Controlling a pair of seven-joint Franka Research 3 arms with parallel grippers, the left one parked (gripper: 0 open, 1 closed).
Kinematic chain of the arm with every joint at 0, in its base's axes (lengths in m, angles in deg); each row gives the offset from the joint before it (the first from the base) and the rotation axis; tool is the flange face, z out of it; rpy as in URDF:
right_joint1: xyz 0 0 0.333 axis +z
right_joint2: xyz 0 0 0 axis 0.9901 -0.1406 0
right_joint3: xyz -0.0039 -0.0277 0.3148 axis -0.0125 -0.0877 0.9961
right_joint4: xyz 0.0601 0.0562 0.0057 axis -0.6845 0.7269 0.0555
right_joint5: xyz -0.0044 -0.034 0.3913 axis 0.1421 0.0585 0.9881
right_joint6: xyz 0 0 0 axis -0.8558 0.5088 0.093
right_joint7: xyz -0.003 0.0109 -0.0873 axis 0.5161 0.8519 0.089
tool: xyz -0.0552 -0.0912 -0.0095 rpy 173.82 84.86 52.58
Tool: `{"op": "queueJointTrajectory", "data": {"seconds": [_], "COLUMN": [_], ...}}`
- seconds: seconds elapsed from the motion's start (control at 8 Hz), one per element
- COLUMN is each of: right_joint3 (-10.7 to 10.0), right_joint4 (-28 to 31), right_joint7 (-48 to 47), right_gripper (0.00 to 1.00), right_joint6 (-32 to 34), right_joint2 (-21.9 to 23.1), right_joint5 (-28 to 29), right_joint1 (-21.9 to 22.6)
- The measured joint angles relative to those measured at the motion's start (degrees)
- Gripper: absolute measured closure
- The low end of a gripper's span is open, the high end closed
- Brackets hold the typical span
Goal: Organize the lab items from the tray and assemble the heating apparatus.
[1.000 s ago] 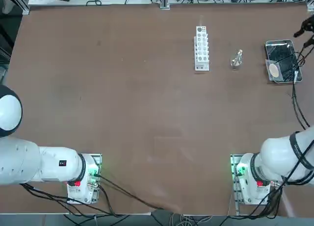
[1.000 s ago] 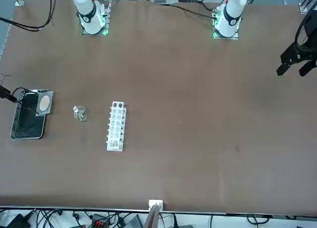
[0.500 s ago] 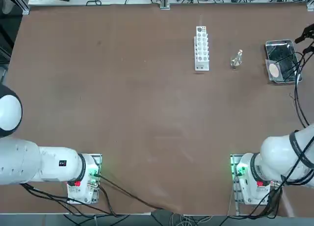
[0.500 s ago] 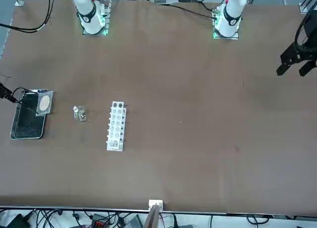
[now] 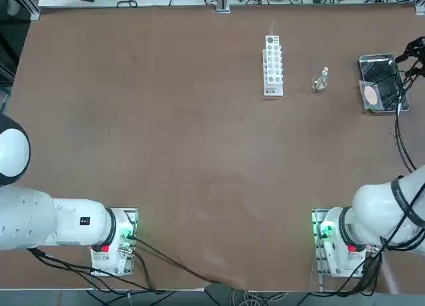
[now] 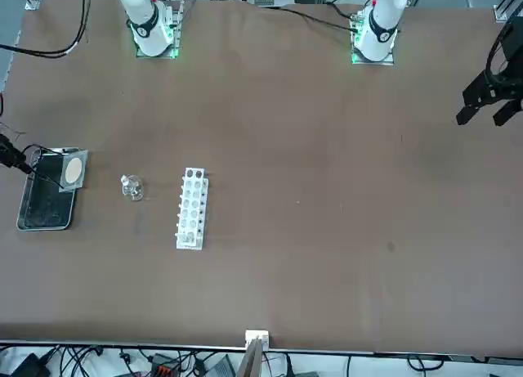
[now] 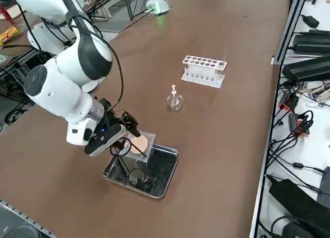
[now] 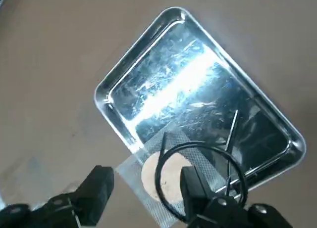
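right end effector above tray | open | ring stand in tray, by 1 finger

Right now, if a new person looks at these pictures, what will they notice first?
Probably the right hand, hanging above the shiny metal tray at the table's far right, fingers apart with the black wire ring stand by one finger. The grey mesh with its tan centre lies over the tray's rim. Further left on the table stand the small glass burner and the white test tube rack.

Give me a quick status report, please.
Right gripper open above mesh at tray edge. Ring stand in tray. Burner on table. Nothing blocking.
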Motion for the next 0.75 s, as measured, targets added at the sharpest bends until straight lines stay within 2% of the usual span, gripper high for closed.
{"op": "queueJointTrajectory", "data": {"seconds": [0.25, 0.75], "right_joint3": [0.11, 0.19], "right_joint4": [1.68, 2.02], "right_joint7": [-0.02, -1.83], "right_gripper": [0.17, 0.20], "right_joint6": [-2.22, -2.45], "right_joint2": [-0.31, -0.39], "right_joint5": [0.05, 0.15], "right_joint1": [0.23, 0.56]}}
